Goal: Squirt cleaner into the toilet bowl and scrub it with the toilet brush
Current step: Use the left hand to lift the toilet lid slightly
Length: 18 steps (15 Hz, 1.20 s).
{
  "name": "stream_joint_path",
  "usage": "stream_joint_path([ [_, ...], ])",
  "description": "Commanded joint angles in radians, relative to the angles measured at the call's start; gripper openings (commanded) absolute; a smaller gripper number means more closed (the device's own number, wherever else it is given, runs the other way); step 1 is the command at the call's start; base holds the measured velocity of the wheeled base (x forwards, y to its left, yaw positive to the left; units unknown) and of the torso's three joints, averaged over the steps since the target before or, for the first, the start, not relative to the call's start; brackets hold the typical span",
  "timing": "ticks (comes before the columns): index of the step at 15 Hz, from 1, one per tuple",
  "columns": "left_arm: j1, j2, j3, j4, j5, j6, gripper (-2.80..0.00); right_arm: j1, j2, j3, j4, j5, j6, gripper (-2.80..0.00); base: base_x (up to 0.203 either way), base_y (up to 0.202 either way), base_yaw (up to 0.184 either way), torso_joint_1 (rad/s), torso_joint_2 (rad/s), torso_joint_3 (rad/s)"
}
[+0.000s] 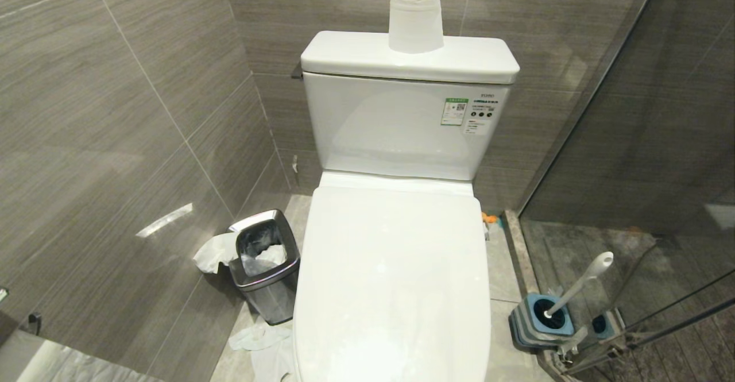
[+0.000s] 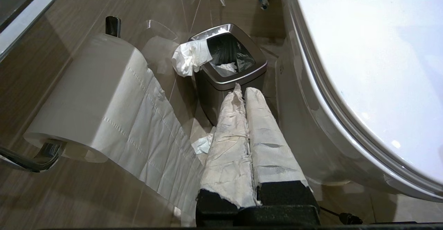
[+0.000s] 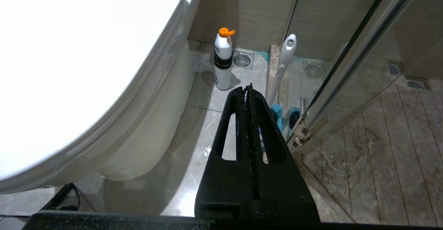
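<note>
Bin (image 1: 265, 264) left of toilet (image 1: 396, 278), brush (image 1: 577, 283) right

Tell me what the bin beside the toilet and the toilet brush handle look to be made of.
The bin: apparently brushed steel, given its grey metallic sheen and bright polished rim; a dark liner shows inside. The toilet brush handle: probably moulded plastic, smooth, pale and slightly glossy, with a rounded tip.

Left pincer (image 2: 244, 91): fingers wrapped in creased white paper tape over black bases. Right pincer (image 3: 248, 89): matte black, slotted, toothed inner edges.
</note>
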<state>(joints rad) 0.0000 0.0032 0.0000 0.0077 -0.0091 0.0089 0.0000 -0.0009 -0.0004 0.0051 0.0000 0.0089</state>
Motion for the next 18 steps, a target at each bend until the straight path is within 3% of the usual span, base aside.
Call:
stream_joint_path([
  [1,0.000,0.000,0.003,0.000,0.000,0.000,-2.80,0.000,0.001,-0.001,-0.001,0.001,0.000,-2.80,0.000,0.000,0.000,0.000,0.00,0.000],
  [18,-0.006,0.000,0.003,0.000,0.006,0.000,-2.80,0.000,0.001,-0.001,-0.001,0.000,0.000,-2.80,0.000,0.000,0.000,0.000,0.00,0.000],
])
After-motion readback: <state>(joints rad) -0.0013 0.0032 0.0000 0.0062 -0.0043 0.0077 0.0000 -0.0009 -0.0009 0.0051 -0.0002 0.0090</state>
